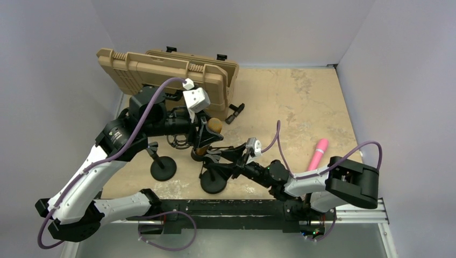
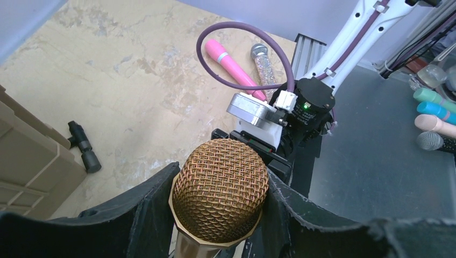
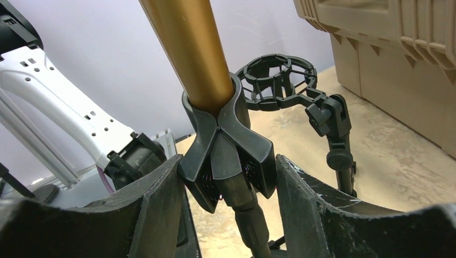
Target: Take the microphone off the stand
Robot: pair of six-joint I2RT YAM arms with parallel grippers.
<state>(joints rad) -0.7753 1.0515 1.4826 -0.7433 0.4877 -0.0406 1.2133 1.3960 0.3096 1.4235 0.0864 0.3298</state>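
Note the layout. The stand (image 1: 213, 183) sits near the front edge of the table (image 1: 301, 97), about centre, with the microphone (image 1: 215, 126) seated in its clip (image 3: 226, 150). Just left of it you have a second stand (image 1: 163, 169) carrying a shock mount (image 3: 277, 80). Behind both, at back left, sits the case (image 1: 172, 75), with a small fitting (image 1: 235, 113) lying just right of it. A spare microphone (image 1: 318, 153) lies well apart at the right, another microphone (image 2: 263, 64) beside it. The left gripper (image 1: 208, 133) clasps the microphone's head; the right gripper (image 3: 228, 183) pinches the clip from the right.
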